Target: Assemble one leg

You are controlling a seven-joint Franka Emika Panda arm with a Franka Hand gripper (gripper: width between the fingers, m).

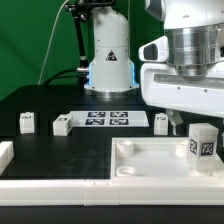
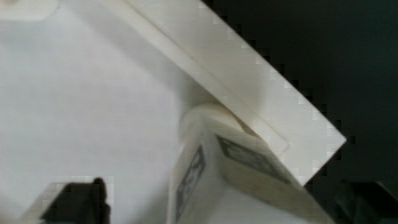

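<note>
A white leg (image 1: 203, 143) with a black-and-white tag stands upright at the corner of the white square tabletop (image 1: 150, 160) on the exterior view's right. My gripper (image 1: 192, 124) hangs right above it. In the wrist view the leg (image 2: 240, 172) lies between my fingers, at the tabletop's corner (image 2: 107, 110). One black finger (image 2: 75, 202) stands apart from the leg with a gap; the other is hard to tell from the dark table. The gripper (image 2: 214, 206) looks open, not clamped on the leg.
Three more legs stand on the black table: two on the left (image 1: 27, 122) (image 1: 62, 125), one behind the tabletop (image 1: 161, 123). The marker board (image 1: 108, 119) lies in the middle. White rails (image 1: 50, 186) run along the front and left. The robot base (image 1: 108, 55) is behind.
</note>
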